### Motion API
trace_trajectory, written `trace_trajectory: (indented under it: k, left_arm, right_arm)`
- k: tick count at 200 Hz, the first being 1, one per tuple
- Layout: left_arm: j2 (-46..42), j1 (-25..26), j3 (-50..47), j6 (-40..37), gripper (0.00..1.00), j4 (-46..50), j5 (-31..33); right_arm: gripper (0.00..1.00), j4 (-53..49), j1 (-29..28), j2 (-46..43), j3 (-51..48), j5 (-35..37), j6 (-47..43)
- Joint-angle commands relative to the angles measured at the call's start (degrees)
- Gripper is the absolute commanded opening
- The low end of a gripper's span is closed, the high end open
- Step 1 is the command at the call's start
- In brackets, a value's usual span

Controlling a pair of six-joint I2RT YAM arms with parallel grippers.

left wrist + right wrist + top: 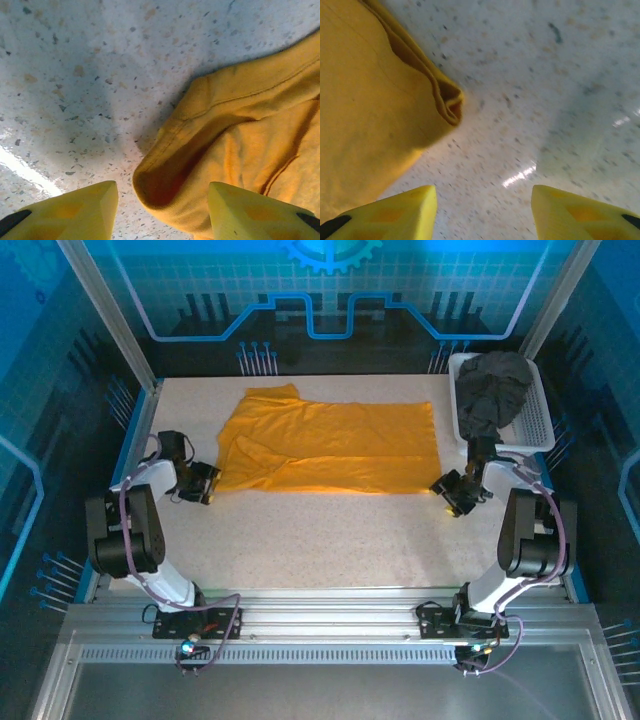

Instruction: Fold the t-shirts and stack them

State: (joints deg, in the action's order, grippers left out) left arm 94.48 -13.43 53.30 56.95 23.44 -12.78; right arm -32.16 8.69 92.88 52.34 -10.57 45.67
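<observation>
An orange-yellow t-shirt (330,445) lies spread across the far half of the table, folded over along its length. A dark charcoal t-shirt (492,390) is bunched up in the white basket at the back right. My left gripper (208,483) hovers open at the orange shirt's near left corner; in the left wrist view a sleeve opening (165,185) sits between my yellow fingers (75,210). My right gripper (455,492) is open just off the shirt's near right corner (447,102), with bare table between its fingers (570,212).
The white mesh basket (540,415) stands at the back right corner. Aluminium frame posts and blue panels wall in the table (330,540). The near half of the speckled tabletop lies between the two arms.
</observation>
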Motion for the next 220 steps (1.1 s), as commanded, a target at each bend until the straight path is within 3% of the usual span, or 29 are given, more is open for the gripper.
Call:
trace_trajectory:
  k: [1,60,84,106,139,178,220]
  left_arm:
    - [0.6,0.3,0.3,1.4,0.50,-0.7,-0.8]
    - [4.3,0.4,2.8,1.4,0.36,-3.0,-0.3]
    - [6.4,0.3,4.9,0.7,0.20,-2.5,0.9]
    - [6.7,0.1,6.6,-0.3,0.00,-1.0,3.2]
    - [4.8,-0.8,7.8,-2.7,0.00,4.3,5.9]
    - [0.2,-2.6,5.7,-5.9,0.00,10.3,8.2]
    - [-5.1,-4.7,1.7,-8.2,0.00,14.0,10.0]
  right_arm:
    - [0.51,3.7,0.4,1.6,1.0,-1.3,2.8]
    - [0.42,4.9,0.4,6.8,4.1,0.5,4.2]
    - [0.35,4.1,0.2,9.0,5.9,1.7,4.5]
    - [0.23,2.0,0.0,10.9,8.0,3.3,4.2]
    - [0.00,-2.6,-1.2,12.0,11.7,7.0,2.6]
    - [0.00,-7.7,-4.3,10.7,14.0,10.7,0.6]
    - [0.00,-10.1,-7.2,7.3,9.8,11.3,1.7]
